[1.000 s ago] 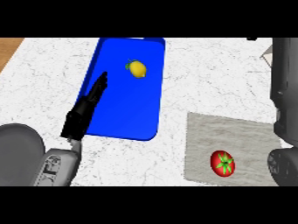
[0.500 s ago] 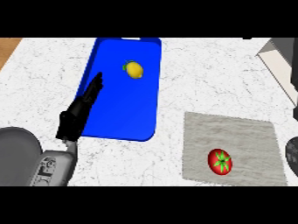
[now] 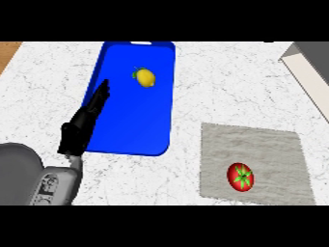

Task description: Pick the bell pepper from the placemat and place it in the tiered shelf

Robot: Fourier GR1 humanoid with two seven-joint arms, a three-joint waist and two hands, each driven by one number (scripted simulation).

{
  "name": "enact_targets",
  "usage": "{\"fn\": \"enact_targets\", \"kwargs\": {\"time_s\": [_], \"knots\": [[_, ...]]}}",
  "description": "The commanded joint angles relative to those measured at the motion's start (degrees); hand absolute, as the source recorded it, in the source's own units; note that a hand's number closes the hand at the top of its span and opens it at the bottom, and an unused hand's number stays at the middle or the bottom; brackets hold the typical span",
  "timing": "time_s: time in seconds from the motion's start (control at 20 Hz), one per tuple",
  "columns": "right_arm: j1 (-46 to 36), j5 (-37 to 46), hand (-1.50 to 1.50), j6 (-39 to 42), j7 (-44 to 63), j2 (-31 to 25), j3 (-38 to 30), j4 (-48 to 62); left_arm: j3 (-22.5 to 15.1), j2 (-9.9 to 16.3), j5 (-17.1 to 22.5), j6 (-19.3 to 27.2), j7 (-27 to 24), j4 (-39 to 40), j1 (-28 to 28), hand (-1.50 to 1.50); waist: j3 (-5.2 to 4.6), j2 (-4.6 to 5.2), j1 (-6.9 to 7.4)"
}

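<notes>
Item: red bell pepper, lying on my grey placemat, near its front edge; untouched.
Item: my left hand, fingers straight and together, resting over the blue tray's left rim.
Item: lemon, on tray.
Right hand: out of sight.
Tiered shelf: cut off at bench's right edge.

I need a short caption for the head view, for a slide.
Red bell pepper on grey placemat; open left hand over blue tray with lemon.
</notes>
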Motion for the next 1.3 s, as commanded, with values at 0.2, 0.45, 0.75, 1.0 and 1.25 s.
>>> {"fn": "enact_targets", "kwargs": {"time_s": [0.2,0.45,0.75,1.0,1.25], "knots": [[2.9,1.8,1.50,-4.6,5.6,-5.7,-2.0,9.3,-0.7,-0.4,0.3,-0.3,0.0,-1.9,2.4,0.00,0.07,0.00,-0.08],[4.2,2.5,1.50,-7.0,7.7,-6.5,-2.3,7.7,-0.1,-1.0,-0.6,1.4,1.6,-1.1,-1.0,0.00,0.09,-0.04,-0.88],[8.5,-3.6,1.50,-24.9,4.3,-4.2,-4.4,0.8,-1.0,-1.7,-0.9,1.3,0.3,-0.3,0.4,0.00,0.20,-0.13,-1.39],[10.2,-5.2,1.50,-28.2,1.9,-5.2,-5.7,1.0,1.6,0.4,0.2,0.4,-0.9,1.5,0.1,0.00,0.11,-0.44,-1.92],[10.0,-6.4,1.50,-29.8,-0.4,-7.6,-6.7,2.6,1.5,1.0,0.6,-0.2,0.9,-1.7,1.2,0.00,0.12,-0.71,-1.54]]}}
